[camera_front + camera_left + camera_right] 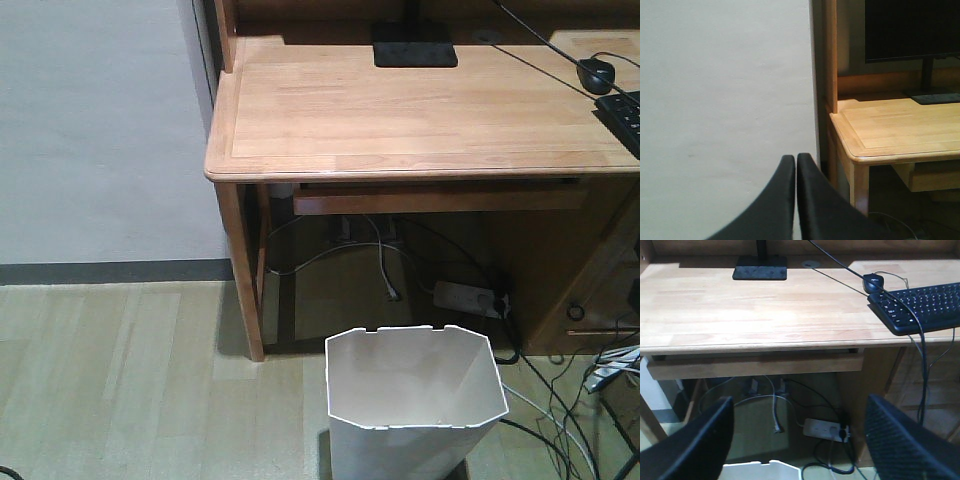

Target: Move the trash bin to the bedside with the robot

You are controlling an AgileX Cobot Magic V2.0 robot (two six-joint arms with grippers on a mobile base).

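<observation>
While the pale grey wall [100, 130] fills the front view from 9 to 11 o'clock, the light plank floor [120, 380] runs along the bottom from 8 to 4 o'clock, a dark skirting strip [110, 271] dividing the two. The wooden surface [400, 110] takes the 12 to 3 o'clock part of that view, with a shallow pull-out tray [430, 200] just under its front edge and a leg [240, 270] at its near left corner.

The trash bin [415, 440] stands upright on the floor at about 5 o'clock in the front view, before the knee space and apart from the leg, which lies at its 10 o'clock. Its cut-corner rim faces up and the cream inner walls show. In the right wrist view only a sliver of the white rim shows, at 6 o'clock.

A dark monitor [910, 30] sits at 1 o'clock in the left wrist view, on a flat black base [413, 45] at the back of the surface. The black keyboard [920, 307] lies at 2 o'clock in the right wrist view, and the black mouse [872, 282] sits just beside its far left corner. A white power strip [465, 297] rests on the floor under the surface, at the bin's 1 o'clock, among loose cables [560, 420].

The left jaws are pressed together with nothing between them, at 6 o'clock in their own view, facing the wall. The right jaws stand wide apart at 7 and 5 o'clock, holding nothing.
</observation>
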